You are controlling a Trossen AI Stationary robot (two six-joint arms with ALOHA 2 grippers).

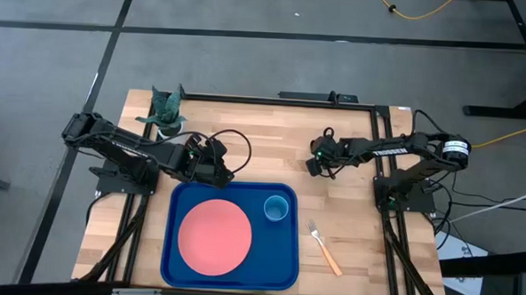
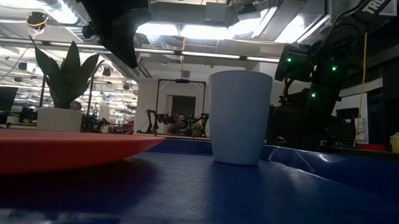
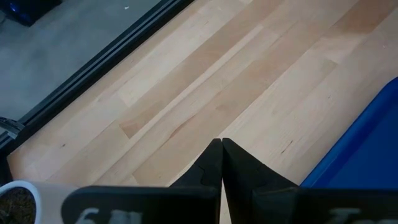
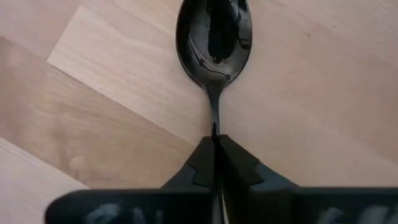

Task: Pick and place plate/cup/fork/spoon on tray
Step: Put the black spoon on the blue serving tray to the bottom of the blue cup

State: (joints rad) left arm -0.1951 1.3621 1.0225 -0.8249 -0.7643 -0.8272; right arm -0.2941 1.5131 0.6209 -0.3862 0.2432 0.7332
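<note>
The pink plate (image 1: pixel 215 236) and the light-blue cup (image 1: pixel 276 208) stand in the blue tray (image 1: pixel 174 250) at the table's near middle. In the low view the cup (image 2: pixel 238 117) stands upright beside the plate (image 2: pixel 58 150). The tan-handled fork (image 1: pixel 325 248) lies flat on the wood right of the tray. My right gripper (image 1: pixel 312 167) is at the table's far right, shut on the black spoon (image 4: pixel 214 37). My left gripper (image 1: pixel 229 174) is shut and empty, just beyond the tray's far left rim, over bare wood (image 3: pixel 221 146). My right gripper pinches the spoon's thin handle (image 4: pixel 214 127) between its two fingers, a short way behind the bowl. The fingers lie along the handle, and the bowl (image 4: pixel 214 43) sticks out ahead of them, hollow side up. I cannot tell whether the spoon is clear of the wood.
A white pot with a green plant (image 1: pixel 165 115) stands at the table's far left corner, close behind my left arm. A dark cable loop (image 1: pixel 232 146) lies by the left gripper. Bare wood shows between the two grippers and right of the fork.
</note>
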